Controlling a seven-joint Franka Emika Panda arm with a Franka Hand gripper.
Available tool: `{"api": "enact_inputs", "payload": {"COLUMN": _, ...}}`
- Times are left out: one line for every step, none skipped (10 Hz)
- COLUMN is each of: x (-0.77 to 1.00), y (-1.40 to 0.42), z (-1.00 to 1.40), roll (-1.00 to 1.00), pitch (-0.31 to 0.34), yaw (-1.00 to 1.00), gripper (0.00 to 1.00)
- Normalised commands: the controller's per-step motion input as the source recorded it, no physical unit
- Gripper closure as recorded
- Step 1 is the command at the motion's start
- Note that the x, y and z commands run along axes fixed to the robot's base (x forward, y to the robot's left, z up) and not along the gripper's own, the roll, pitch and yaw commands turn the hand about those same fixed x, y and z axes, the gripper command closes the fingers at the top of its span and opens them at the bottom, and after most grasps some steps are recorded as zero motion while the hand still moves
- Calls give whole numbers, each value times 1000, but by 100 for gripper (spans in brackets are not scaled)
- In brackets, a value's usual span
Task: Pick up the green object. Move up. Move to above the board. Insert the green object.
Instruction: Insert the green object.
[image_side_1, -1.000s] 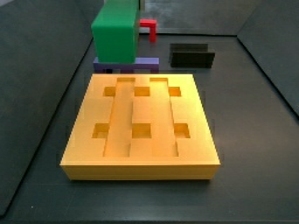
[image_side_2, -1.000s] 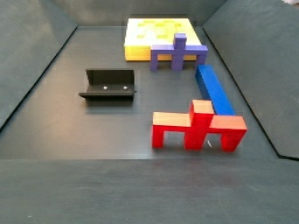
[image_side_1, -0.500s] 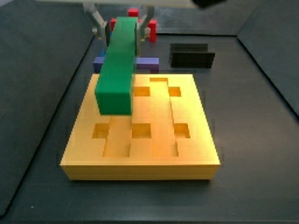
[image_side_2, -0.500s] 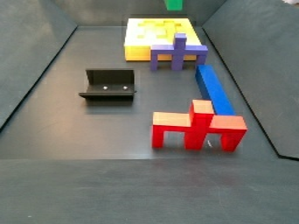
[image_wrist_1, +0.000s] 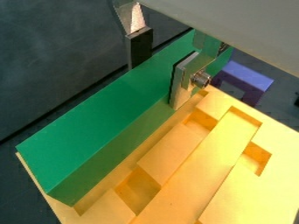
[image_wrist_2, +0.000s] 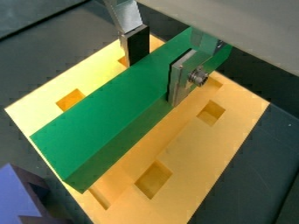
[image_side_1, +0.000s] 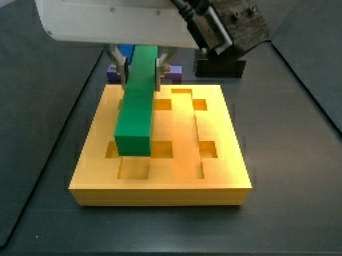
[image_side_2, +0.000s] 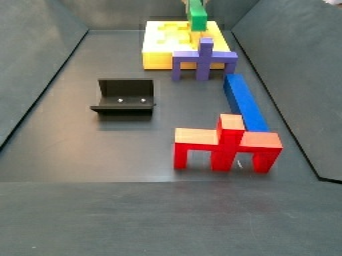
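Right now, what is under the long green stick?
The hand holds the green object above the board, lengthwise over one side's groove. Square holes show beside it. The part of the board right below the bar is covered, so I cannot see it.

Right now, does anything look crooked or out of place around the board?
Nothing stands out. The pincer holds the green object lengthwise over the board, roughly in line with its grooves; it is not yet inserted.

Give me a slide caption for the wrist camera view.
Gripper fingers clamp the green object, held lengthwise just above the board.
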Motion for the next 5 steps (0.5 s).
{"api": "enact_inputs", "payload": {"x": 0, "y": 0, "z": -457, "roll": 60, "pitch": -3, "yaw": 66, "gripper": 100}}
{"api": "enact_inputs", "payload": {"x": 0, "y": 0, "z": -391, "roll": 46, "pitch": -14, "yaw": 31, "gripper": 100}}
{"api": "enact_inputs", "payload": {"x": 0, "y": 0, "z": -420, "roll": 3, "pitch": -24, "yaw": 3, "gripper": 100}}
{"api": "enact_inputs", "payload": {"x": 0, "y": 0, "z": -526, "roll": 0, "pitch": -51, "yaw": 0, "gripper": 100}}
{"api": "enact_inputs", "payload": {"x": 0, "y": 0, "z": -497, "roll": -113, "pitch": -69, "yaw": 0, "gripper": 100}}
